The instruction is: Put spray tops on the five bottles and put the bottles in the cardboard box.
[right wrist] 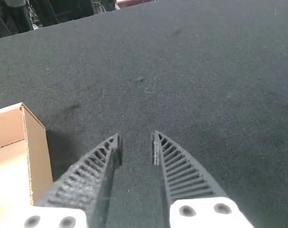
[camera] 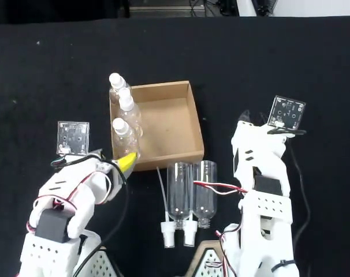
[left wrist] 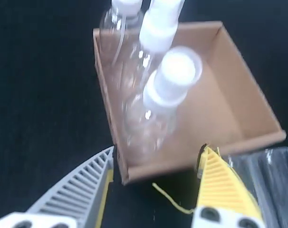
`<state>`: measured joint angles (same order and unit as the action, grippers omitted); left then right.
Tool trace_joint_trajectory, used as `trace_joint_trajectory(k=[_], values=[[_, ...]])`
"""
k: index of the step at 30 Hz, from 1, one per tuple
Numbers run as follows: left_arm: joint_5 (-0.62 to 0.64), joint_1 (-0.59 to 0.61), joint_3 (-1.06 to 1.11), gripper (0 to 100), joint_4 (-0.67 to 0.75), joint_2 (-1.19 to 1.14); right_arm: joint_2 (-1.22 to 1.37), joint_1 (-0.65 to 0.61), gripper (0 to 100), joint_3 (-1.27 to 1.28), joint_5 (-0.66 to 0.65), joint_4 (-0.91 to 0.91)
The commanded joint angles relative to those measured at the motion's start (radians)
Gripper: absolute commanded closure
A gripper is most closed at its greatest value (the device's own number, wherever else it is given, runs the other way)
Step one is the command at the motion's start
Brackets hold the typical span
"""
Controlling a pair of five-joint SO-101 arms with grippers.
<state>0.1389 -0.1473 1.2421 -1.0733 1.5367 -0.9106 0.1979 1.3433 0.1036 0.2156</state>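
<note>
3 capped bottles (camera: 124, 131) stand along one wall of the cardboard box (camera: 175, 124), leaving room for the rest, 2 bottles (camera: 179, 190) lie just in front w/ spray tops (camera: 168, 234) by their necks, prob. awaiting fitting, left gripper (left wrist: 157, 152) part-open & empty at box's near corner, right gripper (right wrist: 136, 142) part-open, empty, over table (right wrist: 206, 71).

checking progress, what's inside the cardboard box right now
Three capped bottles stand in a row along one wall of the cardboard box; the rest of its floor is bare. The floor right under them is covered.
</note>
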Motion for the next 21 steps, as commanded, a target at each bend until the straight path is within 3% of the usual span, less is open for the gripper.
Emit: trace_joint_trajectory(k=[1,8,14,18,21], values=[[0.009,0.005,-0.093,74,-0.133,0.015,0.002,-0.029,90.7,-0.010,-0.009,-0.023],[0.000,0.012,-0.041,74,-0.118,0.015,0.002,-0.031,90.7,-0.010,-0.008,-0.023],[-0.224,0.257,0.019,74,-0.068,0.015,0.002,-0.031,90.7,-0.010,-0.006,-0.021],[-0.180,0.295,0.019,74,-0.066,0.014,0.002,-0.034,91.0,-0.016,-0.008,-0.015],[-0.173,0.298,0.024,74,-0.037,0.005,0.002,-0.069,91.0,-0.073,-0.009,0.089]])
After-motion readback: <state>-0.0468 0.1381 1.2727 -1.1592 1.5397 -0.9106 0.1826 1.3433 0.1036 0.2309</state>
